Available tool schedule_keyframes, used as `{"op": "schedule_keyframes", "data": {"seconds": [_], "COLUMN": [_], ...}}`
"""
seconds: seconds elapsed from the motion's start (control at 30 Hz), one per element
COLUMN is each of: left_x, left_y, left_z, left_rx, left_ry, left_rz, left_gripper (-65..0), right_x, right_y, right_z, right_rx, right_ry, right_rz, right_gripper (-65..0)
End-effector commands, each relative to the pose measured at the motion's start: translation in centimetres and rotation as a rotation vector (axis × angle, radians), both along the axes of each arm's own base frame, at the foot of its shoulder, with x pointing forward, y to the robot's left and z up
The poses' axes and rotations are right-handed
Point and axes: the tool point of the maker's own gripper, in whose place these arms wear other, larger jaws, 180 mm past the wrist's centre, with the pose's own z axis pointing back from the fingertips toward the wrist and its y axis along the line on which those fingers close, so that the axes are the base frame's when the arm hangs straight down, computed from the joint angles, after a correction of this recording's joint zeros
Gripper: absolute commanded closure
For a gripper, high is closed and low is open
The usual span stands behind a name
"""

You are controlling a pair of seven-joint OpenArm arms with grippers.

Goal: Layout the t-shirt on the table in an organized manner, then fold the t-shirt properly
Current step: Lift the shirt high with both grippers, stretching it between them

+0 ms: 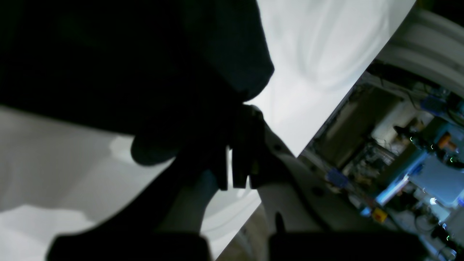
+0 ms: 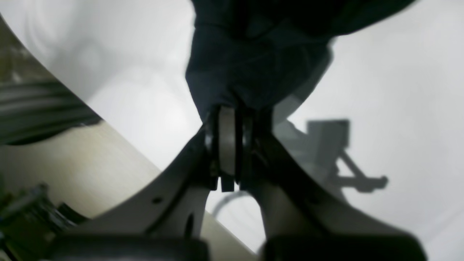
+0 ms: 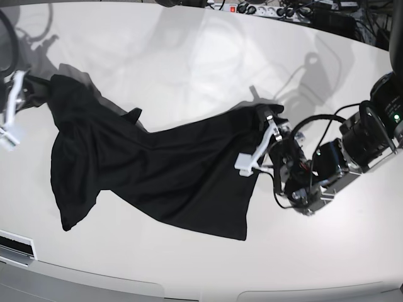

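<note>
Hanging dark across the upper left of the left wrist view, the large plain black soft-fabric t-shirt [image 1: 152, 65] shows as a rounded bulge of cloth with little surface detail. It gathers down to the left gripper [image 1: 235, 145], whose fingers [image 1: 240, 170] are pressed together on a fold of the fabric. Beneath lies the glossy white tabletop [image 1: 319, 54], its edge running diagonally; beyond that edge a cluttered, blurred room is seen.

Right wrist view: the t-shirt [image 2: 253, 72] drops from the top edge as a bunched, creased mass, narrowing to the right gripper [image 2: 232, 119]. The fingers [image 2: 226, 141] are closed tight, pinching the cloth between them. The table [image 2: 398, 90] fills the background, carrying the arm's shadow to the right; its rounded edge curves along the left.

Base view: the t-shirt [image 3: 157, 170] stretches across the middle of the table [image 3: 189, 63], pulled between the two arms. One end is bunched at the far left edge, where the right gripper [image 3: 16, 94] is only partly in frame and its grip cannot be judged here. The other end rises to the left gripper [image 3: 264, 135], which holds it. The middle sags in long diagonal creases, with a lower corner lying flat toward the near edge. No containers are in view.
</note>
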Motion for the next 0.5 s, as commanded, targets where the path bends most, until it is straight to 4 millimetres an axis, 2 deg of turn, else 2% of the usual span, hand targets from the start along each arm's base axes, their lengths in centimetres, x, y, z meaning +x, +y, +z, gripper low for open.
{"op": "schedule_keyframes", "data": {"seconds": [0.0, 0.03, 0.07, 0.1, 0.13, 0.17, 0.2, 0.27, 0.3, 0.33, 0.37, 0.4, 0.47], "left_x": [1.9, 3.4, 5.7, 8.8, 12.8, 17.0, 21.1, 22.8, 23.9, 24.6, 25.1, 25.2, 24.8], "left_y": [0.2, 0.7, 1.5, 2.1, 1.9, 1.4, 0.6, -2.0, -2.7, -3.1, -3.2, -3.1, -2.7], "left_z": [1.2, 1.8, 3.1, 5.1, 8.0, 11.9, 17.0, 18.5, 19.8, 21.3, 22.9, 24.4, 26.5], "left_rx": [0.014, 0.048, 0.095, 0.140, 0.145, 0.138, 0.111, -0.033, -0.085, -0.128, -0.164, -0.211, -0.290], "left_ry": [-0.055, -0.102, -0.176, -0.276, -0.414, -0.570, -0.739, -0.838, -0.879, -0.901, -0.912, -0.905, -0.853], "left_rz": [-0.028, -0.053, -0.085, -0.113, -0.123, -0.128, -0.130, -0.093, 0.039, 0.107, 0.147, 0.188, 0.256], "left_gripper": [0.0, 0.0, 0.0, 0.0, 0.0, 0.0, 0.0, 0.0, 0.0, 0.0, 0.0, 0.0, 0.0], "right_x": [2.0, 3.4, 5.2, 7.4, 9.9, 12.5, 14.7, 16.6, 16.6, 16.4, 16.1, 15.9, 15.7], "right_y": [-1.0, -1.7, -2.8, -4.0, -5.6, -7.2, -8.5, -9.2, -9.2, -8.9, -8.4, -7.8, -6.7], "right_z": [1.3, 1.8, 2.9, 4.8, 7.6, 11.5, 16.5, 25.9, 29.2, 31.2, 32.0, 31.8, 29.4], "right_rx": [-0.059, -0.115, -0.178, -0.236, -0.301, -0.362, -0.385, -0.318, -0.289, -0.258, -0.227, -0.205, -0.184], "right_ry": [-0.074, -0.122, -0.183, -0.260, -0.352, -0.463, -0.587, -0.820, -0.907, -0.962, -0.981, -0.969, -0.895], "right_rz": [0.017, 0.023, 0.027, 0.015, -0.023, -0.084, -0.173, -0.257, -0.249, -0.234, -0.210, -0.176, -0.116], "right_gripper": [0.0, 0.0, 0.0, 0.0, 0.0, 0.0, 0.0, 0.0, 0.0, 0.0, 0.0, 0.0, 0.0]}}
